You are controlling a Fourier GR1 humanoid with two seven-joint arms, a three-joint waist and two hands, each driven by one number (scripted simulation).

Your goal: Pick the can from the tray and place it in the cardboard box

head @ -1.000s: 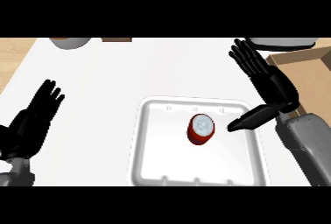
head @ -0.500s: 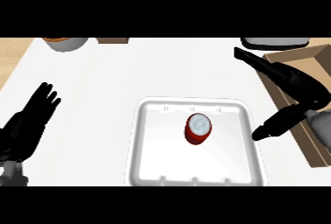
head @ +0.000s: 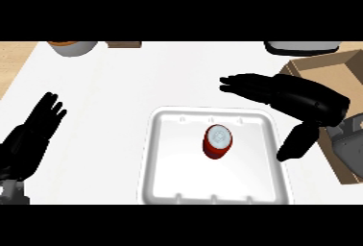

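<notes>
1. Red can [head: 218,141] with a pale silver top: upright inside the white tray [head: 164,158], a little right of the tray's middle and nearer its far rim than its near one; touched by neither hand.
2. White tray: square with rounded corners and a raised rim, lying flat on the white counter [head: 142,77], holding only the can.
3. Right hand [head: 301,98]: just beyond the tray's far right corner and above it, palm turned down, fingers [head: 245,85] stretched out straight and spread toward the left, past the tray's far rim; thumb [head: 296,142] pointing down beside the tray's right rim. Spread wide, holding nothing, clear of the can.
4. Cardboard box [head: 320,69]: right of the tray, partly hidden behind the right hand and its grey forearm [head: 349,144], open side up.
5. Left hand [head: 32,137]: well to the left of the tray, near the view's left edge, fingers up and relaxed, resting, holding nothing.
6. Far beyond the tray, at the counter's back edge: a grey bowl [head: 73,47] with something orange in it to the left, a small brown thing [head: 125,44] beside it, and a dark-rimmed white vessel [head: 301,47] to the right, just beyond the cardboard box.
</notes>
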